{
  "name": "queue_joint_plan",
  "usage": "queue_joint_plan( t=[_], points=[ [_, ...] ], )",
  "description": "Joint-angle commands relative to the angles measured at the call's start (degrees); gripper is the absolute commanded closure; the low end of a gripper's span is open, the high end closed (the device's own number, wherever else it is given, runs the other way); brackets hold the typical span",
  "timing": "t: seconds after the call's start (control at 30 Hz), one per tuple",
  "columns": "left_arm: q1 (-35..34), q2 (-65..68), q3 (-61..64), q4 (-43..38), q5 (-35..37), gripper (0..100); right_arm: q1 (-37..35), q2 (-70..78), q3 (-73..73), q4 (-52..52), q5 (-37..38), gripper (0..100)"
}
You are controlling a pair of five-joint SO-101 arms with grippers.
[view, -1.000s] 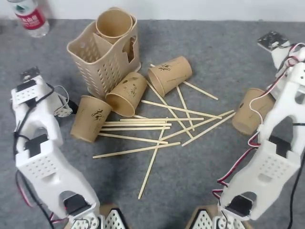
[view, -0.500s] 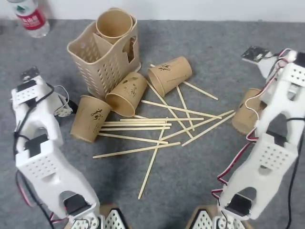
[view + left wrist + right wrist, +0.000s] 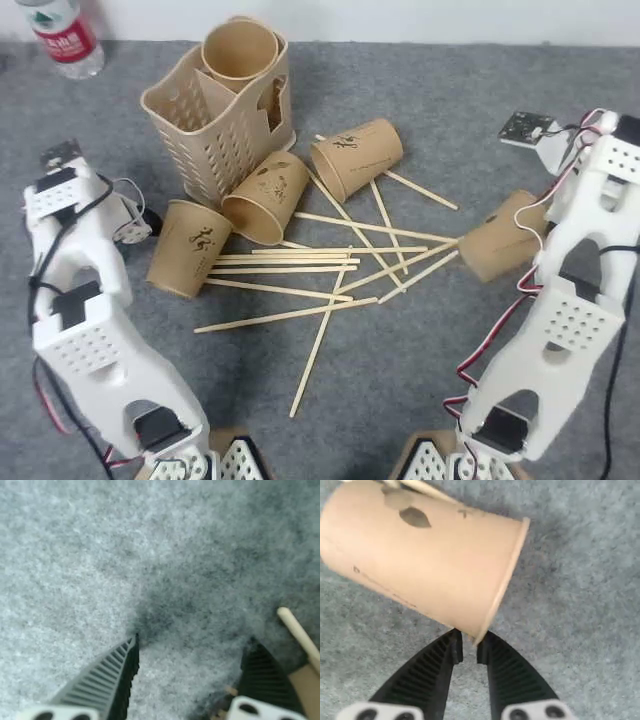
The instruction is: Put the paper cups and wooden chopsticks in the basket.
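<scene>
Paper cup [image 3: 420,555] sits tipped on its side near the right edge of the grey mat [image 3: 450,400], its rim pinched by the right gripper [image 3: 469,642]. Left gripper [image 3: 192,655] hangs spread above the mat near its left edge.

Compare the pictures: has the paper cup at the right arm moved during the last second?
Yes. The paper cup, pinched at its rim by the right gripper, has shifted across the table toward the basket, which stays put.
</scene>
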Motion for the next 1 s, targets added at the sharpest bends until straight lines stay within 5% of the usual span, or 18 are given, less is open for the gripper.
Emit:
queue_joint_plan(
  t=[0.0,0.27,0.63,0.97],
  points=[
    [0.35,-3.34,-0.13,-0.88,0.62,69,-1.01,-6.64,0.09,2.15,0.79,99.1],
    [0.26,-3.25,0.04,-0.88,0.62,69,-4.53,-24.75,9.93,2.15,0.09,99.1],
    [0.18,-3.43,1.8,-2.99,0.62,69,-20.18,-46.29,24.44,1.89,-10.29,99.1],
    [0.35,-3.43,1.89,-2.99,0.62,69,-17.8,-47.69,28.84,1.54,-11.43,98.8]
  ],
)
